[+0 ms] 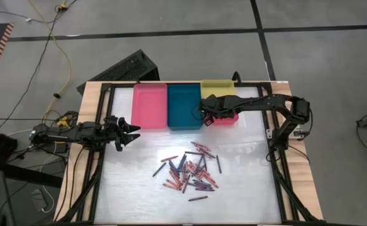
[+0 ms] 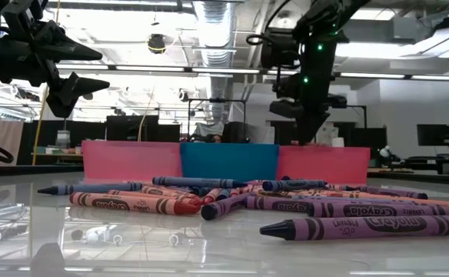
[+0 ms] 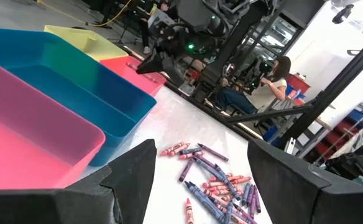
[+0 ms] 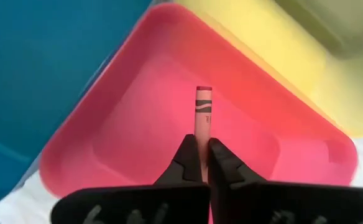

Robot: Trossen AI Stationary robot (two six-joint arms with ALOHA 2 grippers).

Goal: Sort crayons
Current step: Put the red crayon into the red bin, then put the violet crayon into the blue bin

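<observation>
Right gripper [image 4: 201, 152] pinched tight on one red crayon [image 4: 203, 112], fingers pressed against its lower end, the stick pointing straight out past the tips. It hangs above the small red tray [image 4: 138, 81], the crayon's free end over the tray floor and not touching it. From above, the right arm reaches in across the back of the table, its gripper [image 1: 210, 116] over that red tray [image 1: 229, 119], which sits beside the teal tray [image 1: 185, 107] and in front of the yellow tray [image 1: 218, 86]; the pink tray [image 1: 149, 105] is on the teal one's other side. Left gripper [image 1: 132, 134] spread wide and holding nothing, waiting off the table surface near the left edge, just in front of the pink tray; both fingers [image 3: 128, 174] stand well apart in the wrist view. The rest of the crayons [image 1: 190, 172] lie in a loose heap on the white table [image 1: 133, 188], middle front, well apart from both grippers: reds, purples, blues mixed, several crossing one another.
</observation>
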